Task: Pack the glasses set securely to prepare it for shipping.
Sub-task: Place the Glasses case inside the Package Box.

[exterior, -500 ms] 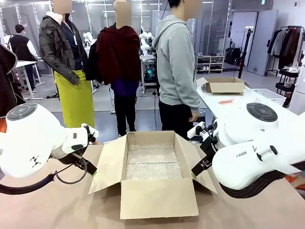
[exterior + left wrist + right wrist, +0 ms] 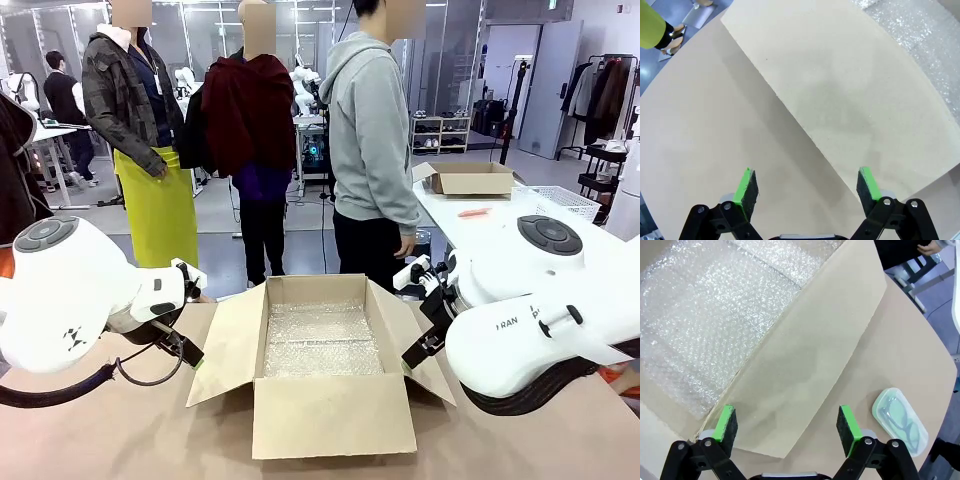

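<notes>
Nothing on the desk point(image 2: 705, 125) is seen to have changed against half a second ago: both arms, the cardboard box point(image 2: 330, 415) and its bubble wrap lining point(image 2: 322, 340) are placed as before, and only a background person at upper left has stepped aside. Packing is therefore judged not yet begun; lining alone is seen inside the box. The left pincer point(image 2: 806, 180) is held spread apart and empty over the left flap point(image 2: 850, 90). The right pincer point(image 2: 786, 415) is likewise apart and empty, over the right flap point(image 2: 810, 355). The mint-green glasses case point(image 2: 900, 421) is seen flat on the desk at lower right of the right wrist view, outside the box, apart from the flap. That splayed flap is judged the obstacle to be cleared. A person in a grey hoodie point(image 2: 372, 140) is stood at the far edge.
</notes>
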Tool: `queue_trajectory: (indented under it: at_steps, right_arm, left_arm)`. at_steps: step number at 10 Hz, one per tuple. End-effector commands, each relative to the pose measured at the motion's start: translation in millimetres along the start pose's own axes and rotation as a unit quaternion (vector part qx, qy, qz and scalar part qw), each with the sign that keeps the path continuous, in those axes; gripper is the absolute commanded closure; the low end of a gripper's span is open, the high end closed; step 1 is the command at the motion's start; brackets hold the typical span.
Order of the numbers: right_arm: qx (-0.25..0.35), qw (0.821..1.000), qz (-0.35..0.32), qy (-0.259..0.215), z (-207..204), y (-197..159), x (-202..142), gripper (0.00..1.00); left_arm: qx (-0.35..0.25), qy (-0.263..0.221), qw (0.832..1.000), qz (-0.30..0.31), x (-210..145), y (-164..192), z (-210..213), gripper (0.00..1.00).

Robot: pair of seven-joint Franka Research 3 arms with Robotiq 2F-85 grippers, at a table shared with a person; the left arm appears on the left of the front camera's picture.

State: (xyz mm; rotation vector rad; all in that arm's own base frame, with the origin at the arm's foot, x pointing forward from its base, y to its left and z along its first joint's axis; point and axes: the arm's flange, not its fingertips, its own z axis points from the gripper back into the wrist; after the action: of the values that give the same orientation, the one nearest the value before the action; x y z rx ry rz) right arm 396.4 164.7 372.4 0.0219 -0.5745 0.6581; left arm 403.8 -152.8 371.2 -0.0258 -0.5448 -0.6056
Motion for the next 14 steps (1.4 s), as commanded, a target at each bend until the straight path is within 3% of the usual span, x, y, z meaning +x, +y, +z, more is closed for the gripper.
queue_trajectory:
  at_steps: [1, 6, 8, 10, 12, 14]
  right_arm:
    - [0.0, 1.0, -0.001, 0.0, 0, 0, 0, 0.0]
    - [0.0, 1.0, 0.0, 0.0, 0, 0, 0, 0.0]
    - [0.006, 1.0, 0.027, 0.002, 31, -20, 2, 0.0]
    - [0.004, 0.997, 0.07, 0.039, 59, -40, 4, 0.0]
    - [0.042, 0.992, 0.097, 0.069, 84, -75, 4, 0.0]
    - [0.065, 0.985, 0.133, 0.09, 92, -109, 5, 0.0]
  left_arm:
    - [0.0, 0.0, 1.0, 0.001, 0, 1, 0, 0.0]
    - [0.0, 0.0, 1.0, 0.0, 0, 0, 0, 0.0]
    - [-0.028, -0.002, 1.0, -0.005, 11, 11, 43, 0.0]
    - [-0.058, 0.009, 0.998, -0.008, 21, 19, 90, 0.0]
    - [-0.1, 0.007, 0.995, -0.004, 24, 34, 152, 0.0]
    - [-0.125, -0.024, 0.992, -0.013, 13, 39, 200, 0.0]
